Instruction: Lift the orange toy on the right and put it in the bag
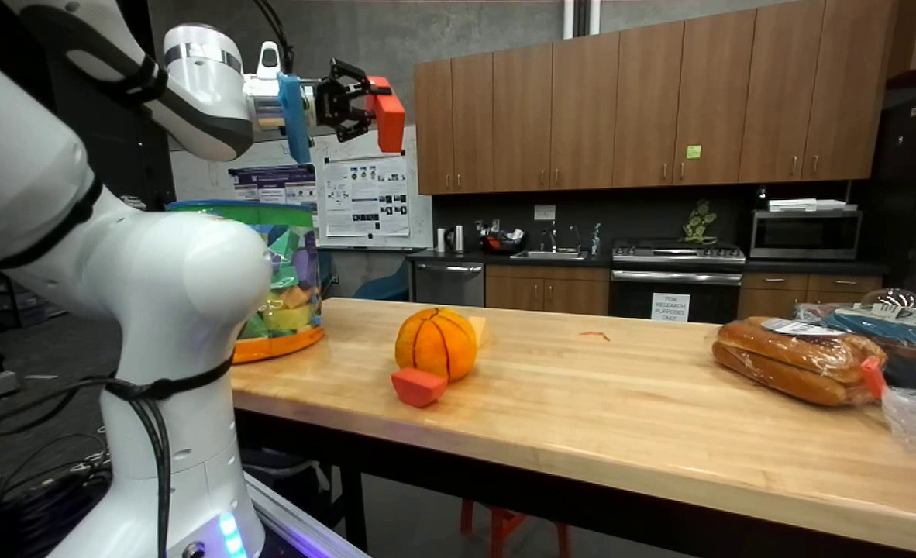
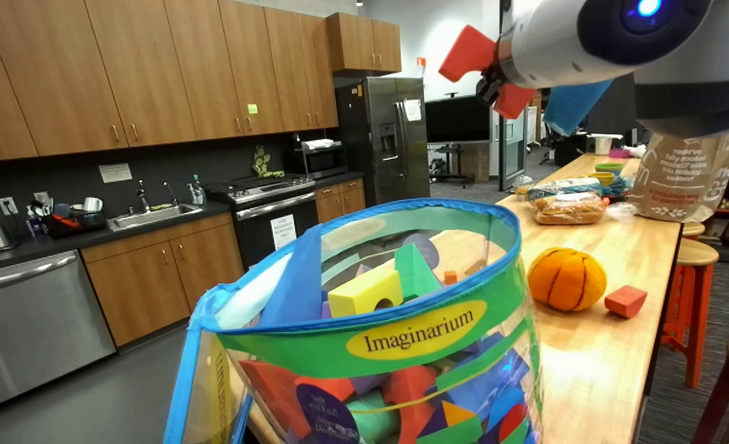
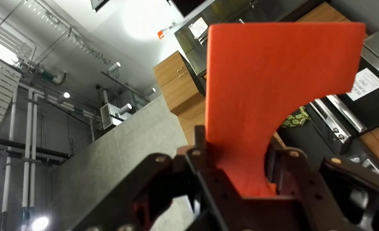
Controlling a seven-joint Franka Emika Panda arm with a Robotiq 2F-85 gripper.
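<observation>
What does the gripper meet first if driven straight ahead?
Looks free nearby; probably the wooden cabinets first, but depth is unclear and the held orange toy hides part of the wrist view.

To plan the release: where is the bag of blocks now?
In an exterior view, the bag stands at the left end of the table, partly hidden behind the arm, left of the orange ball.

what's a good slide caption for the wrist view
Robotiq gripper holds a red-orange toy block with a curved cutout; wooden cabinets and a stove appear tilted behind.
</observation>
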